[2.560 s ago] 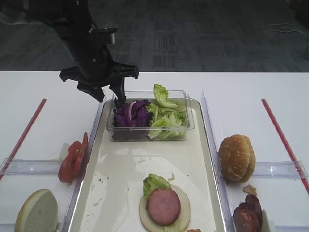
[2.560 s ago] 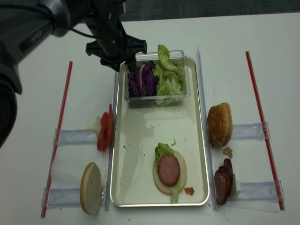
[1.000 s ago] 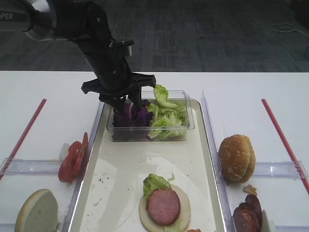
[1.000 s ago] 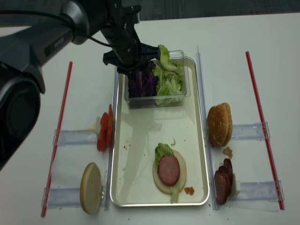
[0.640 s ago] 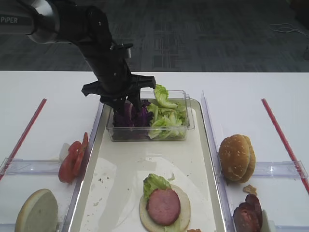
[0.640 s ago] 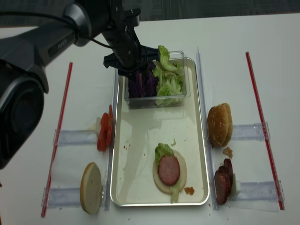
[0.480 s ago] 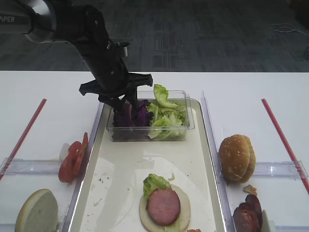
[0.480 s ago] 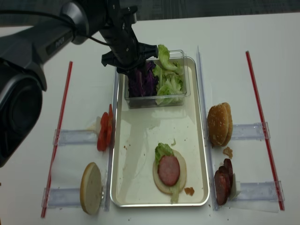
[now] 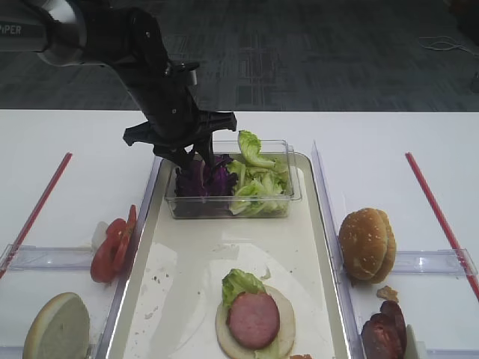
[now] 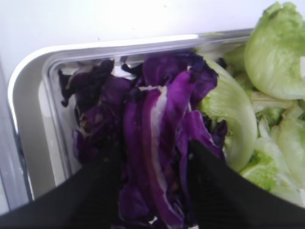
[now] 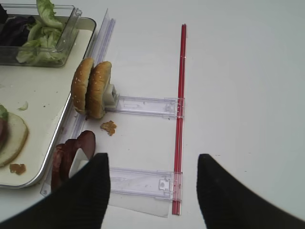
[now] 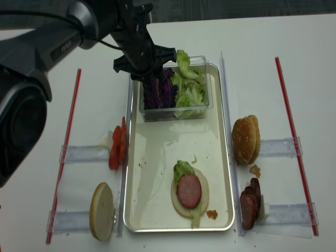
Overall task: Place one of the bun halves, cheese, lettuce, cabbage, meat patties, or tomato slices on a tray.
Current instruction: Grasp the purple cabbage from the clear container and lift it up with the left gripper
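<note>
**Left gripper closes on a purple cabbage leaf in the tub**

At far left, one pale bun half (image 9: 57, 327) lies on the table beside the tray, and above it a stack of tomato slices (image 9: 112, 243) stands on edge; I count roughly three or four, the stack too tight to be sure.

Next comes the left gripper (image 10: 153, 157), reaching down into the clear tub (image 9: 288, 196) at the far end of the tray (image 9: 187, 269). Its two fingers (image 10: 95, 186) straddle a long leaf of cabbage (image 10: 155, 124) with a white vein. The jaws are partly closed around that leaf, but whether they pinch it firmly cannot be told. To do this well, I would judge the grip should take only the one strip, squeeze gently so it does not tear, then lift straight up clear of the tub wall before carrying it to the open bun. The neighbouring lettuce (image 9: 258, 176) touches the cabbage and could be dragged along.

In the tray's near part sits one bun base (image 9: 254, 320) topped with a lettuce piece and one pink patty (image 9: 253, 319).

Right of the tray stand two sesame bun tops (image 11: 91, 88) on edge, touching. Below them lean about three dark patties (image 11: 71, 152).

The right gripper (image 11: 152, 191) hovers empty over the table with its jaws spread wide.
</note>
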Robot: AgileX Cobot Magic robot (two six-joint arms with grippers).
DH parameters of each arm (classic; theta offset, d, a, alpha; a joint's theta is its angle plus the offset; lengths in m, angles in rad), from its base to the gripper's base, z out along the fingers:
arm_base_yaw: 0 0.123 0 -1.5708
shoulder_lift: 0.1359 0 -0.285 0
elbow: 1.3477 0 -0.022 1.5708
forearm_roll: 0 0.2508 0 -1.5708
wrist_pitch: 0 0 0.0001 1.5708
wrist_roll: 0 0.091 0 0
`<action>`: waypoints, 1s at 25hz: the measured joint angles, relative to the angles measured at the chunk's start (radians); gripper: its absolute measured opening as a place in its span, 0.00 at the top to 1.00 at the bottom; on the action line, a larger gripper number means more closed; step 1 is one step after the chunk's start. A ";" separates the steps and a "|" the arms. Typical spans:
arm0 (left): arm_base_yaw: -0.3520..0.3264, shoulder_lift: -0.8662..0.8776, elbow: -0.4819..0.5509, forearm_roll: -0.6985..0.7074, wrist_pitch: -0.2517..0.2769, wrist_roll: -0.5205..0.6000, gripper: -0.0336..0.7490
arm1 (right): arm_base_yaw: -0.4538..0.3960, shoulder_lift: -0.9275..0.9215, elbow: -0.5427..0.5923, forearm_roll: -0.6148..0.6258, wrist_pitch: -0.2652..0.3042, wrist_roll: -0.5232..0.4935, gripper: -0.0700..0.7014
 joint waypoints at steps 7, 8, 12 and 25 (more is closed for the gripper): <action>0.009 0.000 0.000 0.000 -0.002 0.008 0.56 | 0.000 0.000 0.000 0.000 0.000 0.000 0.36; 0.009 0.000 0.000 0.000 -0.003 0.010 0.56 | 0.000 0.000 0.000 0.000 0.000 0.000 0.36; 0.009 0.012 0.000 -0.019 -0.003 0.028 0.56 | 0.000 0.000 0.000 0.000 0.000 0.000 0.36; 0.009 0.051 0.000 -0.044 -0.003 0.064 0.65 | 0.000 0.000 0.000 0.000 0.000 0.002 0.36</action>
